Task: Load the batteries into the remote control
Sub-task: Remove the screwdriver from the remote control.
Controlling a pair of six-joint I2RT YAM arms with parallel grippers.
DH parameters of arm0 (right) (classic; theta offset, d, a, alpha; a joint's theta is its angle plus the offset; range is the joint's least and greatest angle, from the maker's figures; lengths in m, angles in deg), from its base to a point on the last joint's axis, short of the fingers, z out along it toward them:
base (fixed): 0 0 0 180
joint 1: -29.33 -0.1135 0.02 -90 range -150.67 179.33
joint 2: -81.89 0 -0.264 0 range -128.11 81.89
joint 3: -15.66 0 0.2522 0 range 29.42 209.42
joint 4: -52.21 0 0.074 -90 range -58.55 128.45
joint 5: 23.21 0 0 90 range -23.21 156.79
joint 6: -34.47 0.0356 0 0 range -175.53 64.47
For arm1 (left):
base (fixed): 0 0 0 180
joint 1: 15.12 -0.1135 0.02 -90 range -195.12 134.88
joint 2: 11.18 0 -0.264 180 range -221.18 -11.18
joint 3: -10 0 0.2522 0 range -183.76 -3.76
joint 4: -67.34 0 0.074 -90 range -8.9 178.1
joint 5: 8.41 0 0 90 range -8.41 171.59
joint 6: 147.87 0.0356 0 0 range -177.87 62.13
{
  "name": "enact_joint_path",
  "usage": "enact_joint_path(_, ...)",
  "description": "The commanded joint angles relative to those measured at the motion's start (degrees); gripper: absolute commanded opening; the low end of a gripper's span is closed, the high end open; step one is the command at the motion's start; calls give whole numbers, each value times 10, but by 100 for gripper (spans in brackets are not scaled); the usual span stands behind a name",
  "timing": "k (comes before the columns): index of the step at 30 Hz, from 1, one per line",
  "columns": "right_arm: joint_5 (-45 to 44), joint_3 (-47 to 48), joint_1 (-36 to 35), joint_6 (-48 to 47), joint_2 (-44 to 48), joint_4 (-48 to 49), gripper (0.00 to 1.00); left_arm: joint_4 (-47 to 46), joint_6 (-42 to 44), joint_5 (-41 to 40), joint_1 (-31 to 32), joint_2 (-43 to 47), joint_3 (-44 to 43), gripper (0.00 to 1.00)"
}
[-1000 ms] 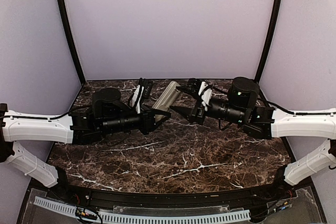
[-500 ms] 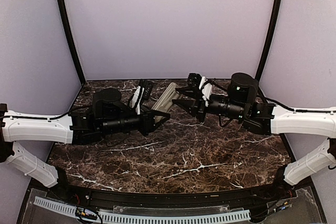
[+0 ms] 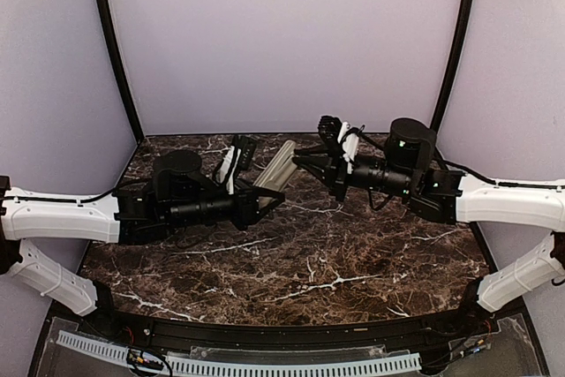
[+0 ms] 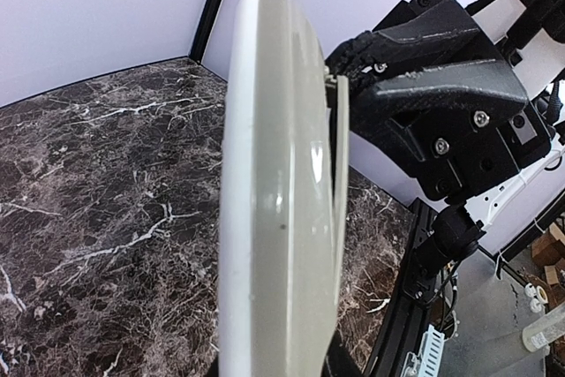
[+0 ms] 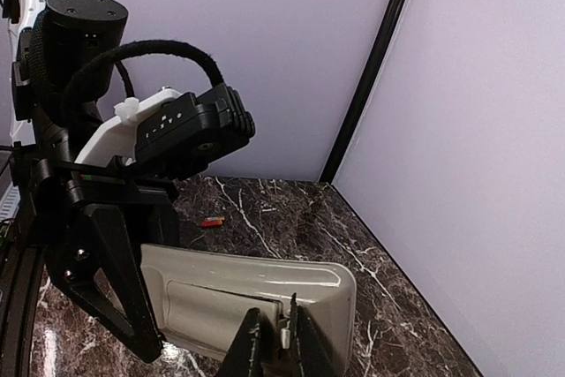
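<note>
Left gripper (image 3: pixel 263 190): jaws clamped on the lower end of the remote control (image 3: pixel 281 165), holding it up off the bench (image 3: pixel 309 262). Tilted, far end raised toward the back wall.

Remote control: light grey slim bar, in the air over the back-centre of the bench, between the two grippers. Edge-on in the left wrist view, with a curved back and a thin back panel standing slightly off the body along one side. Back face toward the camera in the right wrist view, with the outline of a recessed panel visible.

Right gripper (image 3: pixel 306 162): reaching in from the right, tips against the upper part of the remote control. Jaws narrow in the right wrist view, almost together, tips at the long edge by the back panel, a small pale sliver between them. Cannot tell whether pinching or only touching.

Battery (image 5: pixel 212 222): one small reddish cylinder lying flat on the bench beyond the remote control, toward the bench's left side, well apart from both grippers. Seen only in the right wrist view.

Both arms stretched inward high over the bench, black wrists facing each other, white links behind.
</note>
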Motion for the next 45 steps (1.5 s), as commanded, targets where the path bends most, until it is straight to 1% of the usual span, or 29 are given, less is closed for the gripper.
enact_joint_path(1, 56, 1, -11, 11, -11, -43, 8, -41, 15, -1, 4, 25, 0, 0)
enact_joint_path(4, 55, -3, -8, 16, -18, -37, 4, -32, 12, -7, 4, 22, -3, 0)
enact_joint_path(10, 60, -14, -2, 23, -43, -19, 2, -8, -2, -25, 4, 10, -2, 0)
enact_joint_path(15, 71, -35, 2, 16, -78, 5, 3, 35, 2, -83, 3, -1, -3, 0)
enact_joint_path(17, 75, -48, 3, 15, -94, 18, 5, 64, 12, -111, 3, -14, -7, 0)
enact_joint_path(21, 87, -73, 4, 17, -129, 55, 6, 106, 46, -137, 3, -43, -19, 0)
enact_joint_path(24, 95, -74, 7, 17, -168, 77, 7, 146, 83, -175, 3, -73, -32, 0)
enact_joint_path(27, 108, -71, 16, 21, -217, 106, 7, 184, 111, -195, -1, -112, -56, 0)
enact_joint_path(30, 115, -66, 21, 24, -255, 121, 8, 187, 132, -203, -9, -137, -62, 0)
enact_joint_path(34, 126, -71, 23, 18, -280, 123, 9, 207, 148, -222, -19, -182, -70, 0)
enact_joint_path(37, 124, -76, 23, 16, -296, 118, 11, 206, 165, -220, -20, -206, -77, 0)
enact_joint_path(42, 110, -92, 24, 28, -301, 127, 13, 204, 180, -220, -21, -239, -84, 0)
enact_joint_path(45, 112, -90, 23, 34, -293, 114, 14, 210, 177, -220, -22, -250, -87, 0)
